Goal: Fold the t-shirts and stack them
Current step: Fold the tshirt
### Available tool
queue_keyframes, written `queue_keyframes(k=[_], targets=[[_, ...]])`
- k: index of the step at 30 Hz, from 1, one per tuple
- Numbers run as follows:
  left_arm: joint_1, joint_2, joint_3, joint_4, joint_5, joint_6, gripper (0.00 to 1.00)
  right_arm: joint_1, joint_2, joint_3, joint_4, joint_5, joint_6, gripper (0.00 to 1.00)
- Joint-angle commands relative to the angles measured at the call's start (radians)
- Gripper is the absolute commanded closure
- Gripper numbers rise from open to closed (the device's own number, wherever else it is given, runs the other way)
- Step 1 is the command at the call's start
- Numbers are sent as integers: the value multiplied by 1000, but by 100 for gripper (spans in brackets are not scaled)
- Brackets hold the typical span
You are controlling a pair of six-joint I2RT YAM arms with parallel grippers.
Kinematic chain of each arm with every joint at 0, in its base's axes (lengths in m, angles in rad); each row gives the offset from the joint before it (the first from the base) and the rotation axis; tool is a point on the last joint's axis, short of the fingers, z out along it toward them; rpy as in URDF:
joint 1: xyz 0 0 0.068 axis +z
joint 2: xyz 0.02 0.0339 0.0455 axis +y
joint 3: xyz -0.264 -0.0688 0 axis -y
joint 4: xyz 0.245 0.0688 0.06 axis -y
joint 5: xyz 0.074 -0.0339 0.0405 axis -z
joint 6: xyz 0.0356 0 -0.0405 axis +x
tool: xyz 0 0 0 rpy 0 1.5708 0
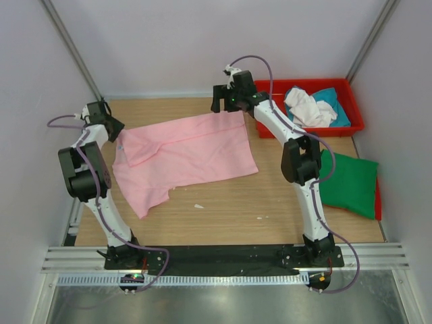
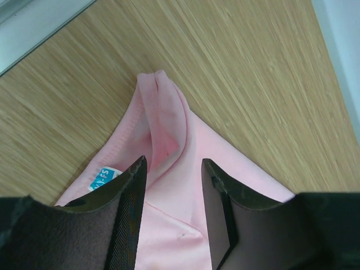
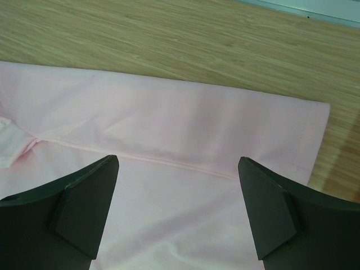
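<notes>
Wooden tabletop [image 1: 270, 202], pale walls [image 1: 202, 40], a pink shirt [image 1: 196, 152]. Left gripper [image 2: 174, 163] straddles its collar, partly apart; right gripper [image 3: 177, 163] wide apart above it. Collar label [image 2: 104, 179] half hidden.

Bare table [image 1: 270, 202] surface runs along the near edge. The red tray [image 1: 317, 83] fills the far right corner; the green t-shirt [image 1: 347, 182] covers the right edge.

red tray [image 1: 354, 111]: far corner, just right of the jaws of the right gripper [image 1: 229, 106] | wooden table [image 1: 270, 202]: beneath those jaws | white scrap [image 1: 198, 206]: on bare wood, well nearer than those jaws, slightly left
</notes>
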Motion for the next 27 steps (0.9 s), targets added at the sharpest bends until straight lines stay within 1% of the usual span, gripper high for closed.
queue_keyframes(k=[1,4,6,10,16,21,24,26,27], targets=[[9,-17,-24,67,52,38,55,3,-27,15,17,18,-20,6],[18,-60,-75,73,68,60,54,3,-21,21,5,21,-18,6],[36,-82,-116,73,121,71,53,3,-16,32,-6,19,-18,6],[66,-103,-165,89,153,78,53,3,-12,35,-10,19,-15,6],[72,-65,-139,119,242,100,55,4,-12,35,-15,15,-18,6],[72,-42,-134,148,264,97,58,4,-15,36,-19,21,-21,6],[72,-48,-136,165,282,100,62,3,-12,35,-21,24,-26,6],[70,-49,-136,169,284,106,69,3,-10,38,-22,25,-26,6],[70,-48,-135,169,285,108,70,3,-7,38,-22,22,-23,6]])
